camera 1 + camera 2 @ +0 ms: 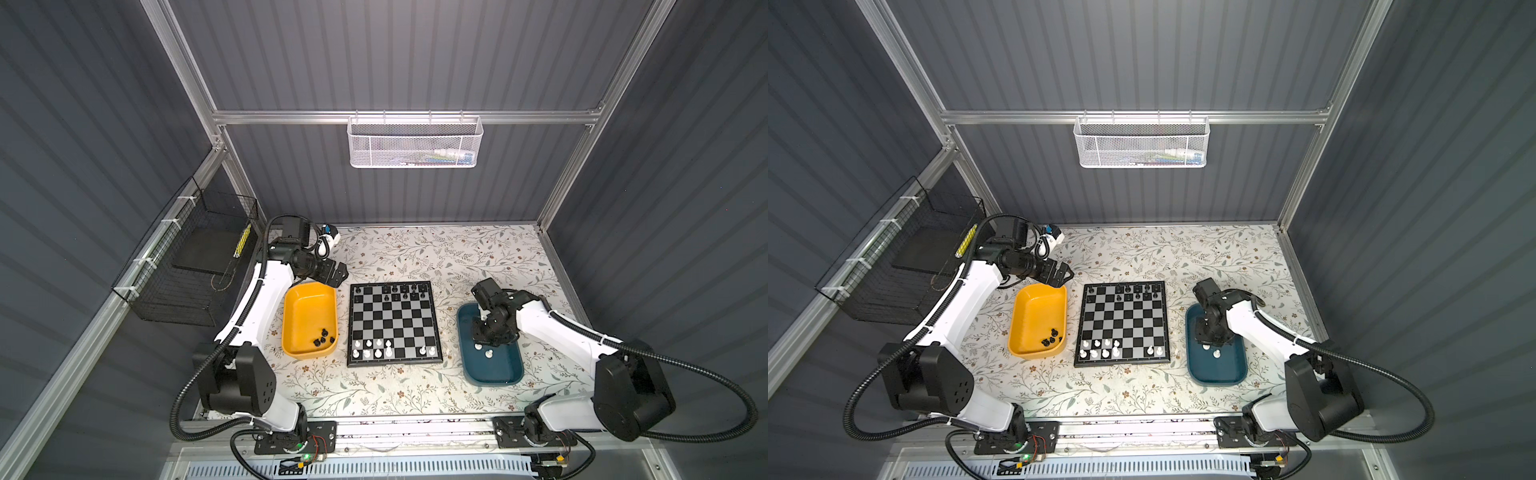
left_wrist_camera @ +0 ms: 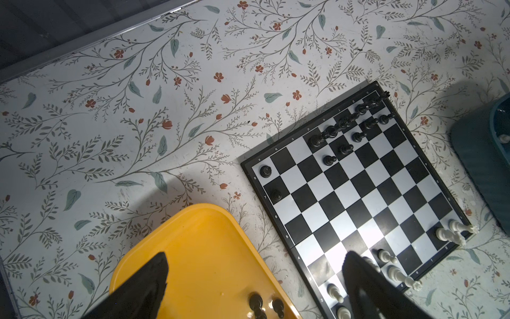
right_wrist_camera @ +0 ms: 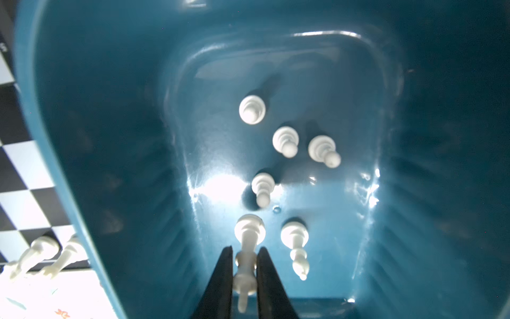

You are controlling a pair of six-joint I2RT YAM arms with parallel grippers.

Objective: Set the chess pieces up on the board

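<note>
As we see it, right gripper [image 3: 245,251]: nipping white piece [image 3: 249,233], teal tray [image 3: 110,138], board's [image 1: 395,324] three o'clock.
Left gripper [image 2: 256,256]: spread wide, empty.

The deep teal plastic tray [image 3: 110,138] is glossy, with bright glints. The tall white plastic chessman [image 3: 249,229] looks smooth and faintly shiny between the matt black jaws of my right gripper [image 3: 245,250]. The black-and-silver chequered board [image 2: 358,193] reflects light; the yellow plastic tray [image 2: 207,248] has a soft sheen.
</note>
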